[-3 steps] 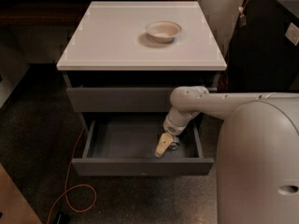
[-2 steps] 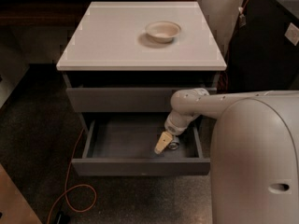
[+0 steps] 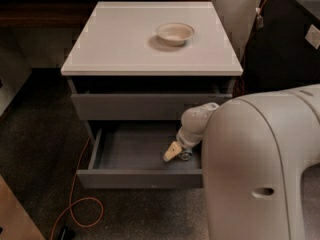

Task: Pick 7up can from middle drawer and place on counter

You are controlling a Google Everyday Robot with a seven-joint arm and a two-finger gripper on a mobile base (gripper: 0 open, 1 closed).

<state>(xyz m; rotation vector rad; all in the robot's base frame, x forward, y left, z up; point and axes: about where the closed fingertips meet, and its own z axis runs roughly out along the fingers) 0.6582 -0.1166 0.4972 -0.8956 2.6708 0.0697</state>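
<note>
The claw (image 3: 174,153) hung inside the open grey middle drawer (image 3: 131,147), toward 4 o'clock of its dark floor. Whether it was spread or closed could not be told. A small silvery metal 7up can (image 3: 186,156) appeared to lie just beside the claw at its 3 o'clock side, largely hidden by the arm.

Judged handling: light, thin-walled, stiff under moderate pressure but easily dented, smooth and slippery, liable to roll if lying down.

Recommended hold: across the cylindrical body at mid-length, not on the round ends.

The white rectangular worktop (image 3: 115,39) carried a shallow cream bowl (image 3: 174,33) toward 1 o'clock. The 9 o'clock area would suit placement.
</note>
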